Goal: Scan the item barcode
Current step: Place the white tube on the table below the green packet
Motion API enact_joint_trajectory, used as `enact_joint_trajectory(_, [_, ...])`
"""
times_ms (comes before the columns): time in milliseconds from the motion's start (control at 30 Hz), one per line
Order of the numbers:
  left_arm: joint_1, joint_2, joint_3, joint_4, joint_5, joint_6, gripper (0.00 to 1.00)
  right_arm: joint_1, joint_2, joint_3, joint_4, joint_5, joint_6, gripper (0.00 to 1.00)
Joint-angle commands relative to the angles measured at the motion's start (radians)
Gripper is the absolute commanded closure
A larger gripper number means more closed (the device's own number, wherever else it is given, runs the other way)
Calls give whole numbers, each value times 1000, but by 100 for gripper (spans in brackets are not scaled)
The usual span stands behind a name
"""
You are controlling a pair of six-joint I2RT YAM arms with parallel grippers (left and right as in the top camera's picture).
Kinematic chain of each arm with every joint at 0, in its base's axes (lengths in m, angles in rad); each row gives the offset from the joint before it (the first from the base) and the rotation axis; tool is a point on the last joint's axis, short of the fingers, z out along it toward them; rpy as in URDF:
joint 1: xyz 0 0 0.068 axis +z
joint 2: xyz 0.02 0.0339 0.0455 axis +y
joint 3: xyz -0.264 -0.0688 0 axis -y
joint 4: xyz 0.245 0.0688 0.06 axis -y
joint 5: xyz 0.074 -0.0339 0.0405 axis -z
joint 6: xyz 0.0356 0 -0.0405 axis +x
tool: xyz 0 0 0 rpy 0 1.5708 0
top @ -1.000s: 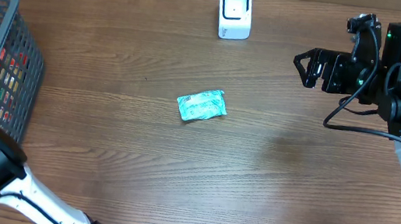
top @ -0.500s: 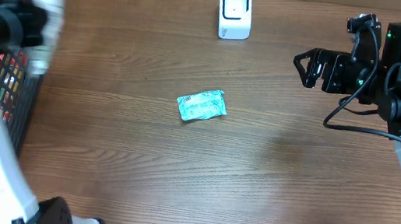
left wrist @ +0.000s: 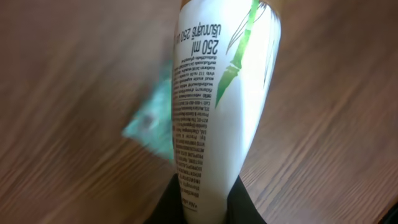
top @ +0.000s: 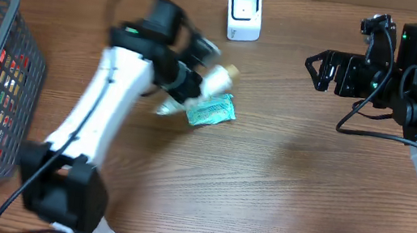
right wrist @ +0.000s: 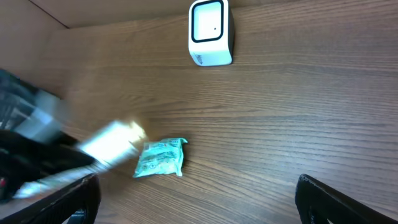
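Risk: the white bottle [left wrist: 224, 93], clamped low in the left gripper [top: 183, 82], could clip the teal packet [top: 211, 112] or face the scanner [top: 244, 13] barcode-side away, while the right gripper [top: 319, 69] hangs with fingers apart.

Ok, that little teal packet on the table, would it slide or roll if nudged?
Probably slide: the teal packet lies flat. Its crinkled wrapper looks soft, so it may crumple when gripped.

Bottle [left wrist: 224, 93] now by teal packet [top: 215, 114]
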State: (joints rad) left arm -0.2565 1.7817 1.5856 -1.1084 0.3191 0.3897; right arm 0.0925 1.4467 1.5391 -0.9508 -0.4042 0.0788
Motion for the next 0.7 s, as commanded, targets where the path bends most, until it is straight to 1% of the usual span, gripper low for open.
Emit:
enact_joint_trajectory(0, [-88, 78, -48, 29, 4, 175, 96, 4, 3, 23, -1, -9, 4, 0])
enact_joint_trajectory(133, [-163, 175, -49, 28, -89, 155, 96, 4, 3, 23, -8, -8, 4, 0])
enact_joint_trajectory(267, [-227, 232, -50, 18, -164, 144, 96, 4, 3, 23, -8, 2, 3, 0])
enact_joint_trajectory(300, [-234, 235, -50, 18, -173, 136, 92, 4, 3, 23, -9, 3, 3, 0])
enact_joint_trajectory(367, [-251, 235, -49, 19, -189, 115, 61, 4, 3, 22, -9, 2, 3, 0])
enact_joint_trajectory(400, [-257, 234, -45, 18, -198, 103, 49, 4, 3, 22, -8, 2, 3, 0])
enact_joint_trajectory(433, [-262, 234, -36, 13, -204, 92, 42, 4, 3, 22, -8, 2, 3, 0])
enact_joint_trajectory(467, [-265, 234, -22, 2, -203, 82, 39, 4, 3, 22, -8, 2, 3, 0])
enact_joint_trajectory(567, [-265, 232, 67, -76, -188, 55, 40, 4, 3, 22, -8, 2, 3, 0])
enact_joint_trajectory(667, [-243, 232, 237, -203, -188, 20, 41, 4, 3, 22, -8, 2, 3, 0])
